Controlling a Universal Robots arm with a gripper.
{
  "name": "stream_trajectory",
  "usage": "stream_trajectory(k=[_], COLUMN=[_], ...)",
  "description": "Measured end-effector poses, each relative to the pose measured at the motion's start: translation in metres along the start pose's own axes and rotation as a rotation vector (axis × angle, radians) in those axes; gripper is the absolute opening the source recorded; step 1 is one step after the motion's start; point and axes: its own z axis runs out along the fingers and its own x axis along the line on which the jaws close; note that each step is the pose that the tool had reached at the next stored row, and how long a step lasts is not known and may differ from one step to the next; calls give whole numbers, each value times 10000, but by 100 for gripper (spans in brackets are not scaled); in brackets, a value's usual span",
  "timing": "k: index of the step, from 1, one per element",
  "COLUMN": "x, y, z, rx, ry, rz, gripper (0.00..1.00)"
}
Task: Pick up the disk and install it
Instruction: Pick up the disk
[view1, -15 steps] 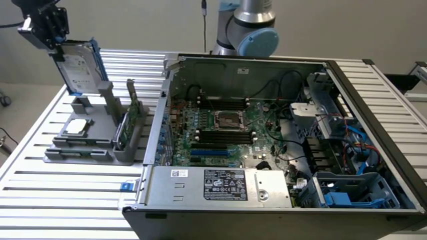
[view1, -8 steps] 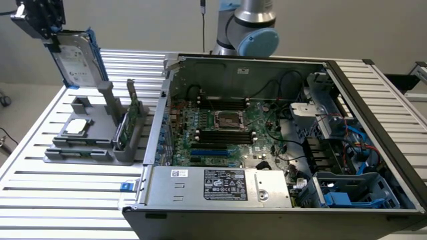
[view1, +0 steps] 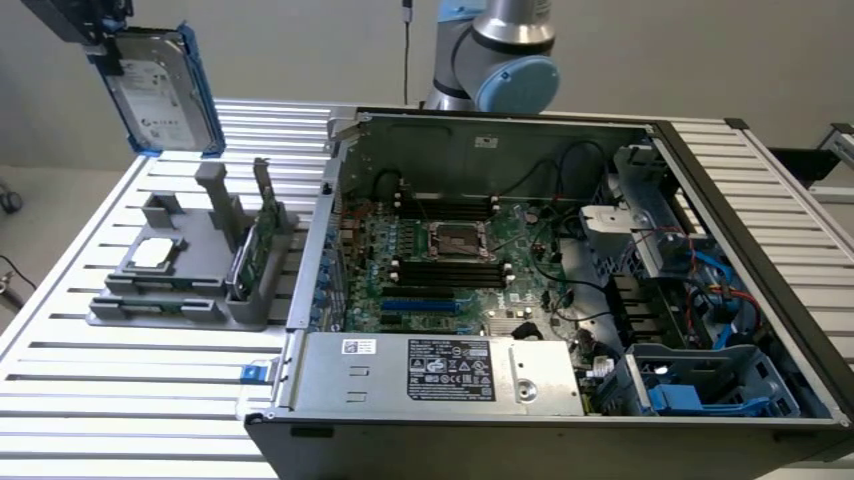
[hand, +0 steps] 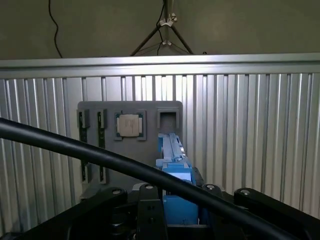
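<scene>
Open computer case (view1: 441, 150) lies nearest, and at its ten o'clock the hand (view1: 91, 22) apparently grips the disk (view1: 160, 85) above the table (view1: 134, 400); pickup looks done, and installing calls for clearing the case wall.

Bench is a ribbed aluminium-profile table (view1: 120, 420), with slats running side to side in the exterior view and showing from 7 round to 4 o'clock. A plain grey wall (view1: 294, 50) sits behind it, 10 to 2 o'clock. Beige floor (view1: 60, 215) shows at 9 o'clock, with a dark caster wheel (view1: 10, 197) at the frame edge. Light is even and diffuse, leaving a soft sheen on the slats. In the wrist view, a tripod (hand: 167, 30) spreads its legs beyond the table's far rail, and a thin black cable (hand: 52, 25) hangs against a dim backdrop.
</scene>
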Motion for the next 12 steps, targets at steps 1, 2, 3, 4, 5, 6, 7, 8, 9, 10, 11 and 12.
stream_trajectory(k=[1,2,3,4,5,6,7,8,9,10,11,12], x=[2,5,9,15,22,30,37,45,53,61,69,79], y=[-30,-62,-100,-138,-182,-229,-274,-317,-367,-409,-455,-504], z=[-46,-91,-139,-183,-228,-274,-318,-362,-410,-453,-497,-546], rx=[-1,-1,-3,-1,-3,-4,-5,-8,-9,-11,-15,-17], ry=[-1,-2,-2,-3,-4,-5,-8,-9,-12,-13,-14,-16], rz=[-2,-2,-2,-2,-2,-2,-1,-1,-2,-2,-2,-3], gripper=[33,33,33,33,33,33,33,33,33,33,33,33])
